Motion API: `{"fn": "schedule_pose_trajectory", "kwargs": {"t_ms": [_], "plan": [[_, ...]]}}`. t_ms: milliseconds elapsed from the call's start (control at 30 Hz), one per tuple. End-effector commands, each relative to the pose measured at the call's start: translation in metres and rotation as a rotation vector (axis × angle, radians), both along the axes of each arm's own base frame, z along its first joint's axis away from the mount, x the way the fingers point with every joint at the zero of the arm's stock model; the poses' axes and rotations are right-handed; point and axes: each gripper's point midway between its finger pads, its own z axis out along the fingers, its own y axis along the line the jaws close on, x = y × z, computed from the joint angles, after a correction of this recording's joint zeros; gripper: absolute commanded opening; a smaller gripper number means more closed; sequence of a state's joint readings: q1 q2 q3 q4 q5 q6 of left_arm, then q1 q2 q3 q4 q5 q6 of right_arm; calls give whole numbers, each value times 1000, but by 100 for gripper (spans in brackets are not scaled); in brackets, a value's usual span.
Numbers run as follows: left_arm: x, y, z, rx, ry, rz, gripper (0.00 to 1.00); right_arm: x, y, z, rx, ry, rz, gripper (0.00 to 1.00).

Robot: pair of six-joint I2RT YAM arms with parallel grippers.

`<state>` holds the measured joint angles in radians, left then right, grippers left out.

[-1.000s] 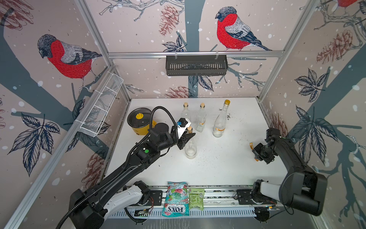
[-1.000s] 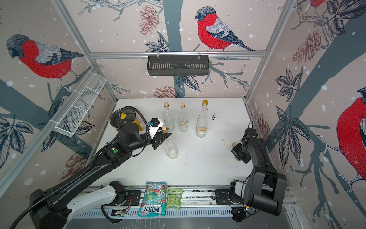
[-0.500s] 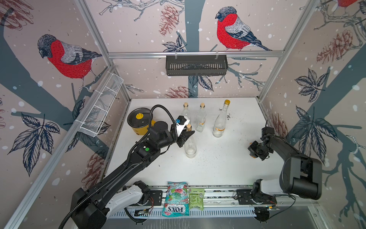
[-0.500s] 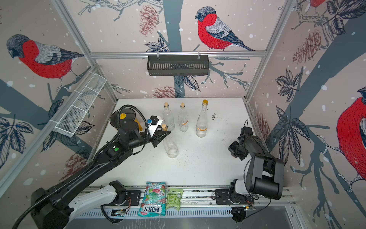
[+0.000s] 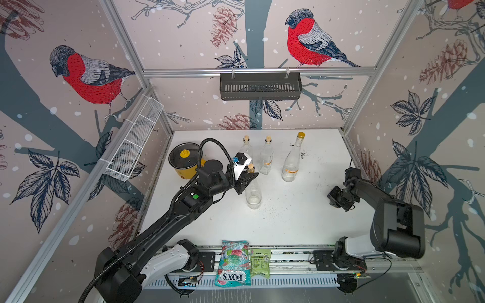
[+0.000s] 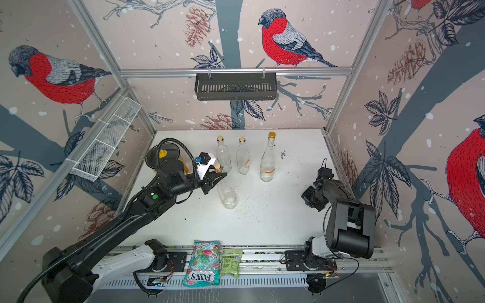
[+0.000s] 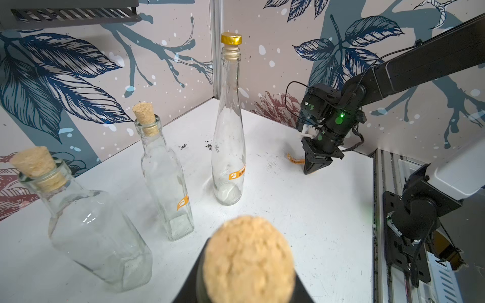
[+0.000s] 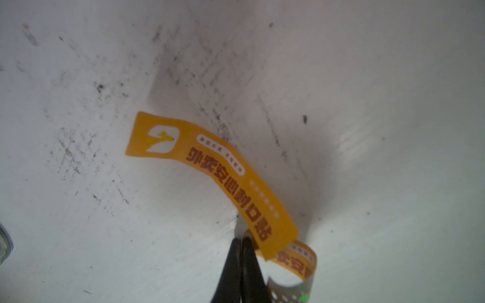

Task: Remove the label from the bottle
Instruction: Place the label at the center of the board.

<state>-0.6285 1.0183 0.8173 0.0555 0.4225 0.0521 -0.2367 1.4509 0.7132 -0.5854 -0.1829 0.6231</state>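
Observation:
A clear corked bottle point(image 5: 253, 195) stands mid-table, and its glass shows no label in both top views. My left gripper point(image 5: 246, 180) is shut on its neck just below the cork point(image 7: 248, 258), whose blurred top fills the left wrist view between the black fingers point(image 7: 189, 286). At the table's right side my right gripper point(image 5: 336, 196) point(image 8: 241, 240) points down at the surface, shut on one end of the orange label point(image 8: 210, 168). The strip curls out from the tips and lies on the white table point(image 8: 78, 210). The left wrist view shows the label point(image 7: 295, 160) beside that gripper.
Three more bottles stand at the back: a corked one point(image 5: 246, 152), a square one with an orange label point(image 5: 266, 161), and a tall gold-capped one with an orange label point(image 5: 290, 164). A yellow pot point(image 5: 185, 162) sits back left. Two snack bags point(image 5: 232, 263) lie on the front rail.
The right arm's elbow has swung up and back and its gripper has edged left and turned, so the label's orange no longer shows from above. The left arm and bottle have hardly moved.

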Motion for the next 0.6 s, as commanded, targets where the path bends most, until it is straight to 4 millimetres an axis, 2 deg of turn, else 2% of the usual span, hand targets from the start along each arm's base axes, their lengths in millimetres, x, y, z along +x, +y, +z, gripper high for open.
{"fn": "schedule_pose_trajectory", "kwargs": {"t_ms": [0,133,267,367,500,567], "plan": [[0,-4,26,-67,-79,-23,0,4,-6,-3,-35,-11,13,7],[1,-5,26,-67,-78,-24,0,2,-7,-6,-41,-8,14,12],[1,-5,25,-66,-76,-24,0,0,-6,-8,-39,-10,11,25],[2,-6,25,-66,-75,-26,0,1,-6,-7,-38,-21,15,30],[2,-5,25,-64,-74,-25,0,6,-5,-3,-39,-53,26,39],[2,-5,24,-61,-72,-23,0,12,-2,4,-44,-92,42,47]]}}
